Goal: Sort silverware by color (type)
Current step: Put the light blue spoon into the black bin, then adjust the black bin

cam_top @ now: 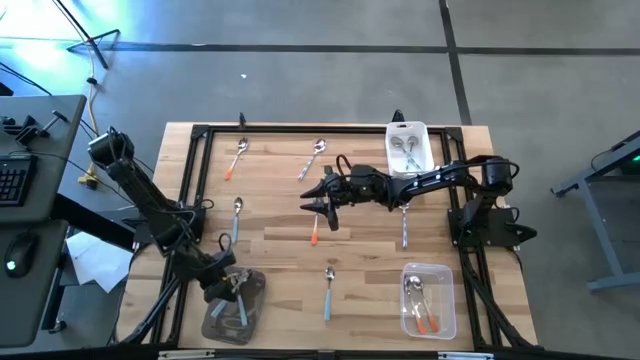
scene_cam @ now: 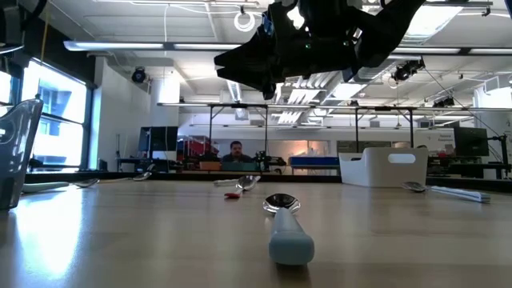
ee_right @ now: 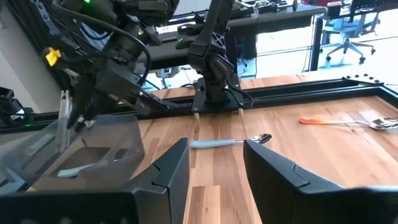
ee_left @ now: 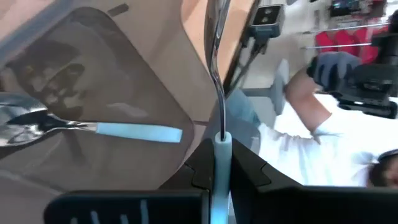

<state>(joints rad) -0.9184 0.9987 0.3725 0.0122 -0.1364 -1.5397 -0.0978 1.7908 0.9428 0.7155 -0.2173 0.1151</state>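
Clear grey plastic tub (cam_top: 222, 322) at the wooden surface's (cam_top: 280, 250) near-left corner holds one light-blue-handled spoon (ee_left: 93, 129). Left gripper (cam_top: 232, 288) above it, fingers clamped on a second blue-handled spoon (ee_left: 219, 112). Right gripper (cam_top: 322, 212) mid-surface, fingers spread, empty, above an orange-handled spoon (cam_top: 314, 231).

Bright overhead light, blurred left wrist view.

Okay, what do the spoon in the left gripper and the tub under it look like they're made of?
The spoon in the left gripper has a thin, shiny neck that mirrors its surroundings, likely polished metal, and a matte light blue handle, probably plastic. The tub is see-through with the table showing through it, apparently clear plastic.
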